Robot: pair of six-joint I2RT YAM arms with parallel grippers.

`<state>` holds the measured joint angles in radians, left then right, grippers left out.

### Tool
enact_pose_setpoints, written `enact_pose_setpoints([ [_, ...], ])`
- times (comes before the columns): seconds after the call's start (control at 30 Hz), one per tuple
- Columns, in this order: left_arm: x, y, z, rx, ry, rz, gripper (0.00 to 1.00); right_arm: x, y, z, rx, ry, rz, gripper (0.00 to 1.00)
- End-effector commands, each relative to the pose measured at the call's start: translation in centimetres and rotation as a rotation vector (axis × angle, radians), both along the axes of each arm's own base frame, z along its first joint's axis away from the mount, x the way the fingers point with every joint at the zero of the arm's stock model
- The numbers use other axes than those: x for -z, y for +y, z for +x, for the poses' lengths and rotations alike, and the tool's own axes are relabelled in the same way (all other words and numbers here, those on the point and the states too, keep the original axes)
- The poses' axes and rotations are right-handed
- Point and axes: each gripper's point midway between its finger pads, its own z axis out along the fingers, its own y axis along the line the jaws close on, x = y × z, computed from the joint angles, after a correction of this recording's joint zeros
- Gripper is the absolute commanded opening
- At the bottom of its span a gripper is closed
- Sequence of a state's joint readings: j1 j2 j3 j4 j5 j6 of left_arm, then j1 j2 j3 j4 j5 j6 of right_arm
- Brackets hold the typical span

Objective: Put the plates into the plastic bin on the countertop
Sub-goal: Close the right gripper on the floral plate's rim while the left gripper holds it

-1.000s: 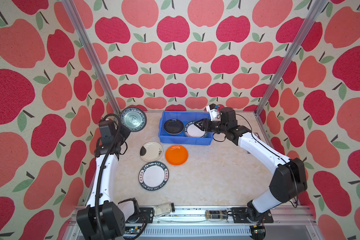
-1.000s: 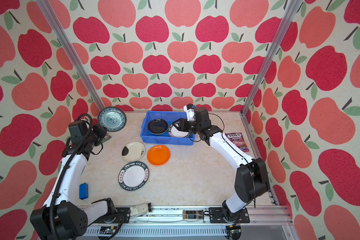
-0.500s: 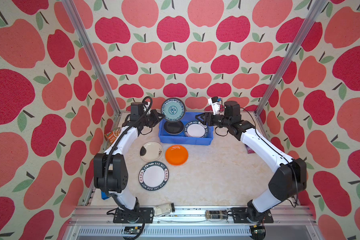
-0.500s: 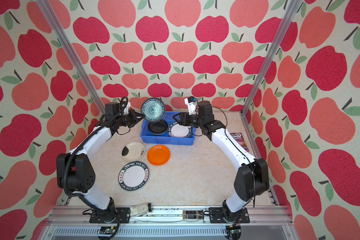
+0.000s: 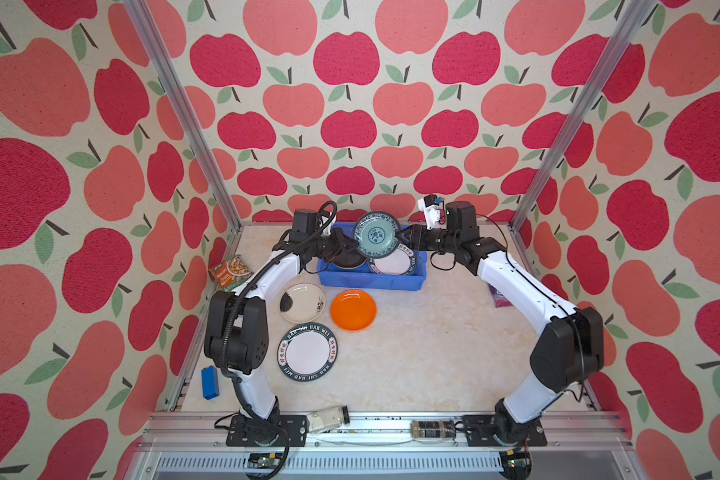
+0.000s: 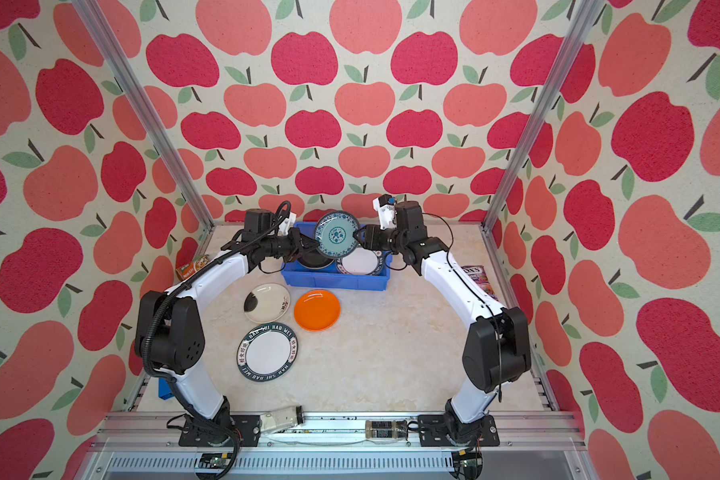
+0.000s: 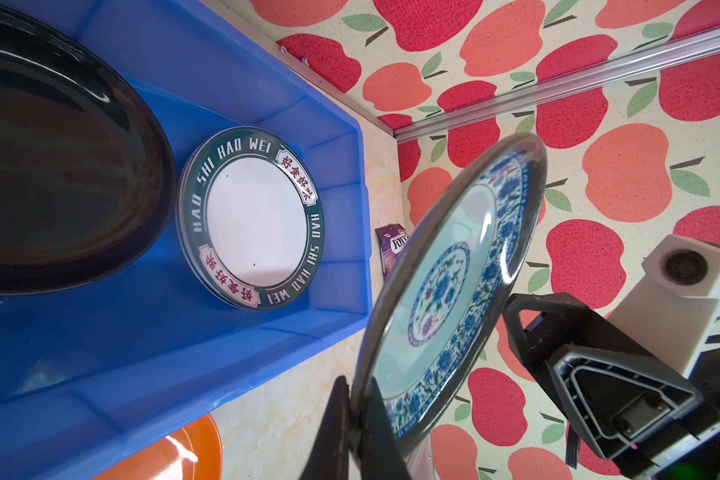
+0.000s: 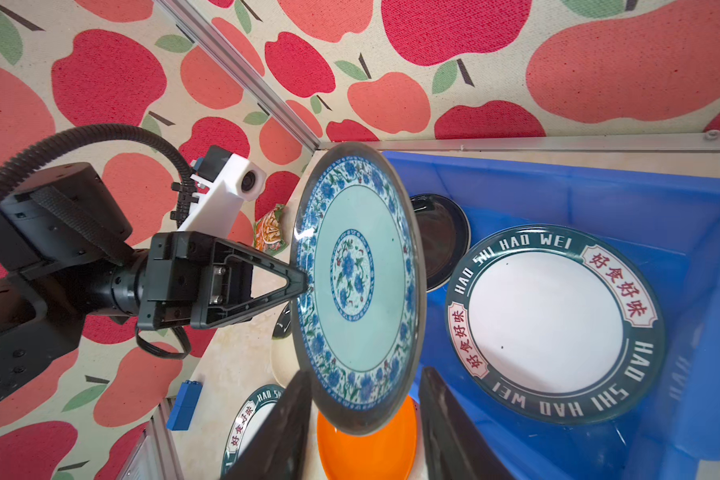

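Note:
The blue-patterned plate (image 5: pixel 377 235) (image 8: pixel 358 286) hangs on edge above the blue plastic bin (image 5: pixel 371 284). My left gripper (image 5: pixel 352 245) (image 7: pixel 358 419) is shut on its left rim. My right gripper (image 5: pixel 400 237) (image 8: pixel 364 374) is open, its jaws straddling the opposite rim with a gap on one side. In the bin lie a black plate (image 5: pixel 348 262) and a green-lettered plate (image 5: pixel 393 264). On the countertop (image 5: pixel 425 340) in front lie an ink-blotched plate (image 5: pixel 302 303), an orange plate (image 5: pixel 353 310) and another lettered plate (image 5: pixel 307 351).
A snack packet (image 5: pixel 230 271) lies at the left wall and a purple packet (image 5: pixel 497 296) at the right. A blue block (image 5: pixel 210 382) sits at the front left edge. Two glass jars (image 5: pixel 327 419) (image 5: pixel 433 430) lie on the front rail.
My left arm swung the blue-patterned plate from the back left corner to above the bin. My right gripper rose from the bin, and its jaws now straddle the plate's other rim.

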<state>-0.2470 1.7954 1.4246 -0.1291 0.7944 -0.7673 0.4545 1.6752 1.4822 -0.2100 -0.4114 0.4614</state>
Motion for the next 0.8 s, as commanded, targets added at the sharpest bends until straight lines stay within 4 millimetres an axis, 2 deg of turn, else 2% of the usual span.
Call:
enact_pose_setpoints([
  [0.0,-1.0,-0.5,0.2,0.03,-0.041,-0.016,0.0,0.5,-0.7,0.8,0.038,0.019,-0.029,0.44],
  [0.17,-1.1,-0.9,0.1,0.045,-0.04,-0.019,0.0,0.9,-0.6,1.6,0.041,0.034,-0.026,0.43],
  [0.37,-0.6,-1.1,-0.1,0.054,-0.026,-0.021,0.0,1.1,0.1,2.6,0.038,0.043,0.0,0.33],
  [0.57,-0.1,-1.0,-0.3,0.055,-0.017,-0.008,0.0,1.3,0.3,3.4,0.051,0.054,0.01,0.16],
  [0.63,0.1,-1.1,-0.3,0.061,-0.016,-0.009,0.0,1.7,0.5,3.5,0.049,0.066,0.013,0.03],
  [0.67,0.2,-1.1,-0.3,0.061,-0.016,-0.007,0.0,1.9,0.6,3.6,0.05,0.073,0.015,0.0],
  [0.77,0.5,-1.1,0.0,0.059,-0.012,-0.005,0.0,2.4,0.7,3.8,0.056,0.096,0.023,0.0],
])
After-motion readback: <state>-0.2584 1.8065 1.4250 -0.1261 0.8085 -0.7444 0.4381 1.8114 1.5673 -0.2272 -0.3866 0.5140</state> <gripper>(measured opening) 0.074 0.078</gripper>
